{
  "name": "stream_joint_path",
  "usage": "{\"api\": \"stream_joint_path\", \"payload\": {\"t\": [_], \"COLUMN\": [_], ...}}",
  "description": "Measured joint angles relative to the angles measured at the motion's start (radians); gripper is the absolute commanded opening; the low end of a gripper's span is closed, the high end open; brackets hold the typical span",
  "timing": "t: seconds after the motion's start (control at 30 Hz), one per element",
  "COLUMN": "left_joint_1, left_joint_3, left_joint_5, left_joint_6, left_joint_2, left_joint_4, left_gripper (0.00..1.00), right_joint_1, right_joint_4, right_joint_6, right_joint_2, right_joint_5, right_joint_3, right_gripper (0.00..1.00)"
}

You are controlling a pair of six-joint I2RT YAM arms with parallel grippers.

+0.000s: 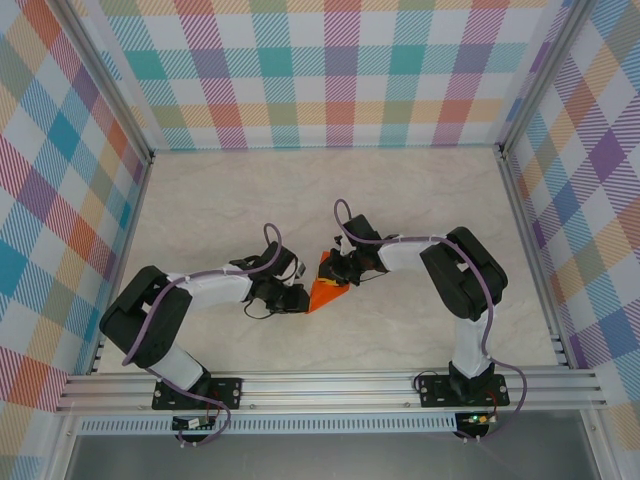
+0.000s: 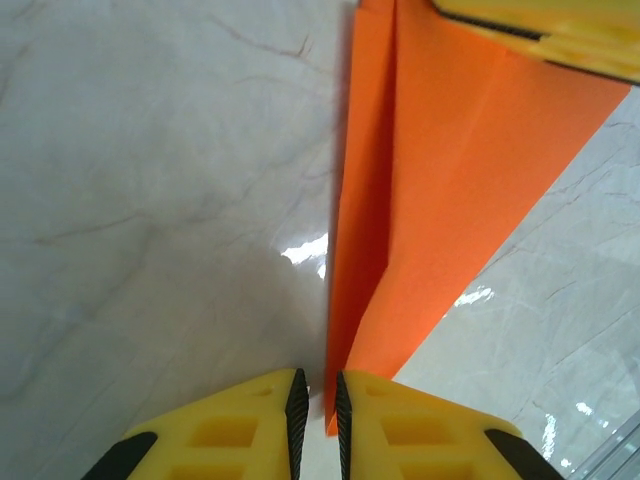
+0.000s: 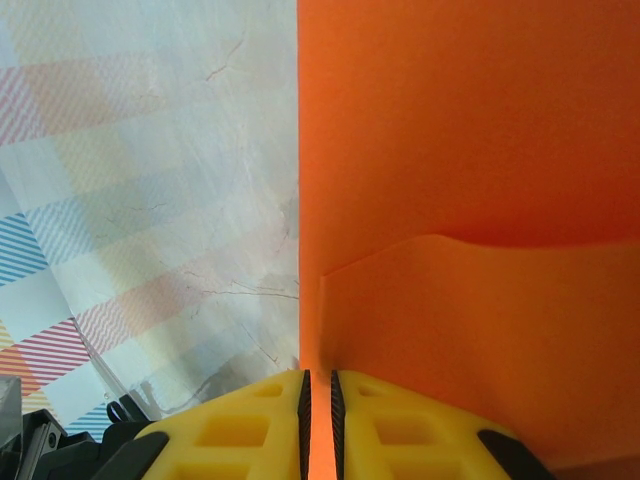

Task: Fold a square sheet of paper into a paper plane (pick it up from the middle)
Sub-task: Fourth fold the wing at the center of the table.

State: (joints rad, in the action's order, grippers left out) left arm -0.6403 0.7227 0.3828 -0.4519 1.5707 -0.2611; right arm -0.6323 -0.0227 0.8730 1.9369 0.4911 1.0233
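- Left gripper (image 2: pixel 318 398): jaws drawn almost together, with the narrow tip of the paper plane (image 2: pixel 440 190) lying at the gap between the pads. It is not gripping.
- Right gripper (image 3: pixel 318 395): jaws likewise nearly together, with an orange edge running down into the slot between them. It is over the same plane (image 3: pixel 470 140), not gripping it.
- Relative to the left claw: the plane runs straight ahead from the fingertips and widens as it goes. Its long axis and centre crease lie roughly along the claw's pointing line. The right claw's yellow fingers sit on the far, wide end.
- Relative to the right claw: the paper lies beneath the fingertips and spreads ahead and to the right. A folded flap lies just ahead of the right-hand finger.
- Top view: the plane (image 1: pixel 324 292) lies on the table, between the two claws.
- Judgement: neither arm is nearer, since each is at one end. The next crease depends on keeping the claw-to-claw axis straight. Uneven motion risks twisting or tearing the paper.
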Motion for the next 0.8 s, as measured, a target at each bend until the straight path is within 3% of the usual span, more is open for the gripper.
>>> {"api": "stream_joint_path", "payload": {"t": [0.43,0.8], "left_joint_1": [-0.011,-0.079], "left_joint_3": [0.044,0.153], "left_joint_5": [-0.016,-0.142], "left_joint_6": [0.002,0.004], "left_joint_2": [0.031,0.088], "left_joint_4": [-0.058,-0.199], "left_gripper": [0.17,0.17], "right_joint_1": [0.000,0.000], "right_joint_4": [-0.002,-0.004], "right_joint_6": [-0.014,-0.019], "right_joint_2": [0.000,0.000], "right_joint_5": [0.000,0.000], "right_joint_3": [0.000,0.000], "right_gripper": [0.16,0.17]}}
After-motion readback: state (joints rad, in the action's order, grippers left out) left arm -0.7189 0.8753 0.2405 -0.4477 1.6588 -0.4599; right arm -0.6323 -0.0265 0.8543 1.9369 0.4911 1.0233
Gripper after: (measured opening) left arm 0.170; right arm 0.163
